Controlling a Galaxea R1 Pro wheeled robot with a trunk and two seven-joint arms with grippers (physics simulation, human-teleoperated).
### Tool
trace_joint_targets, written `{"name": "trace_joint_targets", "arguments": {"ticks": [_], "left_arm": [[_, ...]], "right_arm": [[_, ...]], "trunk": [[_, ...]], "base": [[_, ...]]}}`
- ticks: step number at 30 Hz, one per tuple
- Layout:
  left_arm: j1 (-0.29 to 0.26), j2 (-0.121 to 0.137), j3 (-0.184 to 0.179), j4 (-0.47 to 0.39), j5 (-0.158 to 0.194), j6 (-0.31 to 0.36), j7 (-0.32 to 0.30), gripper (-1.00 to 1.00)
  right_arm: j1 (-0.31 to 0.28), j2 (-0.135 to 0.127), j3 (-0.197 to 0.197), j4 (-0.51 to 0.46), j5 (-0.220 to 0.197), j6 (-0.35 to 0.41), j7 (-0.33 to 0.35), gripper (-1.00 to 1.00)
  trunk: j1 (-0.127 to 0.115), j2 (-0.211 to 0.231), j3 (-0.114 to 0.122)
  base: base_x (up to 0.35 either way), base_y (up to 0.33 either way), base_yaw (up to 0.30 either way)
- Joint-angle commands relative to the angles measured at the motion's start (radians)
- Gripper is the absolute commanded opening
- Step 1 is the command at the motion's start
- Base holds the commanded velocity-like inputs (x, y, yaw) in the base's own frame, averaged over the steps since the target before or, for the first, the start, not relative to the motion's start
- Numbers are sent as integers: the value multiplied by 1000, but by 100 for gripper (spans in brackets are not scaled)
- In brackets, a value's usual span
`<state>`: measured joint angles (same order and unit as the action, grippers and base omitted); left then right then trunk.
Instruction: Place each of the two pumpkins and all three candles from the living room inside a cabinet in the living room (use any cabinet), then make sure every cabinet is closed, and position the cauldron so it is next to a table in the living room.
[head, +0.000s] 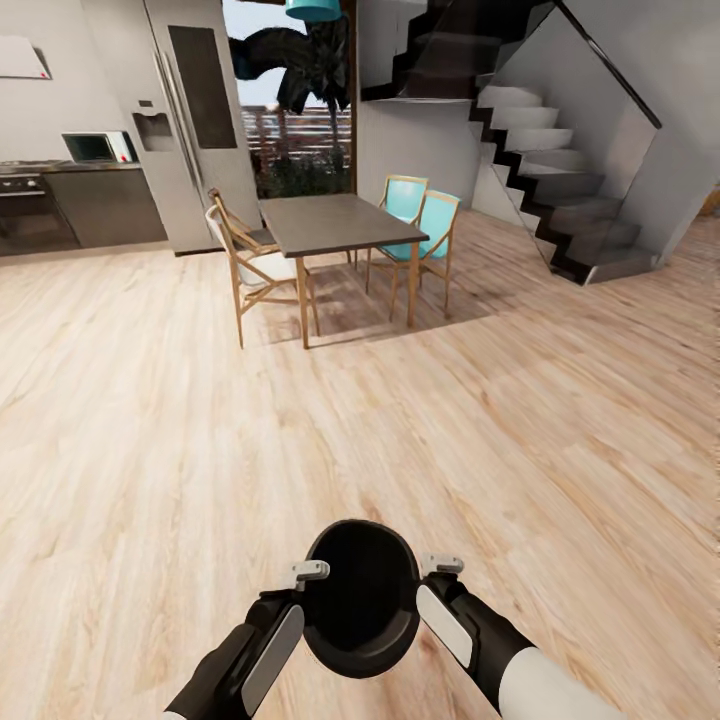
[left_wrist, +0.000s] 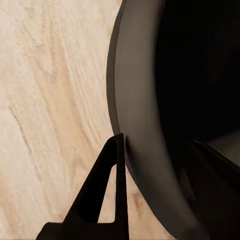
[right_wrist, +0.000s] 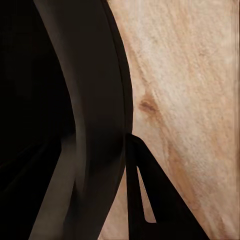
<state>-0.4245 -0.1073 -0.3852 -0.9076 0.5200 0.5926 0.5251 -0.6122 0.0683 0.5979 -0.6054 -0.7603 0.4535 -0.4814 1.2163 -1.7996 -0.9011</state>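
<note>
Two pincers, left pincer (head: 310, 572) and right pincer (head: 441, 565), each grip one black cauldron's (head: 362, 598) rim above the wooden floor (head: 150, 420).

Held low over the wooden floor (head: 130, 420) between both arms: the cauldron (head: 361, 598), left gripper (head: 306, 574) at its left rim, right gripper (head: 442, 566) at its right. Stood far ahead, a dining table (head: 335, 224), chairs along both its sides. Ranged behind it at left, a refrigerator (head: 195, 110) beside a kitchen counter (head: 95, 200); at right, a staircase (head: 560, 190).
</note>
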Motion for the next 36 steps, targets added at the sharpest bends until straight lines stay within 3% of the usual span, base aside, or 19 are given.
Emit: {"name": "trace_joint_targets", "arguments": {"ticks": [1, 36], "left_arm": [[0, 0, -6, -25, 40, -11, -2, -100], [-1, 0, -6, -32, 40, -11, -2, -100]], "right_arm": [[-1, -1, 5, -1, -8, 4, -8, -100], [-1, -1, 5, -1, -12, 4, -8, -100]], "trunk": [[0, 0, -1], [0, 0, 6]], "base": [[237, 0, -263], [22, 0, -276]]}}
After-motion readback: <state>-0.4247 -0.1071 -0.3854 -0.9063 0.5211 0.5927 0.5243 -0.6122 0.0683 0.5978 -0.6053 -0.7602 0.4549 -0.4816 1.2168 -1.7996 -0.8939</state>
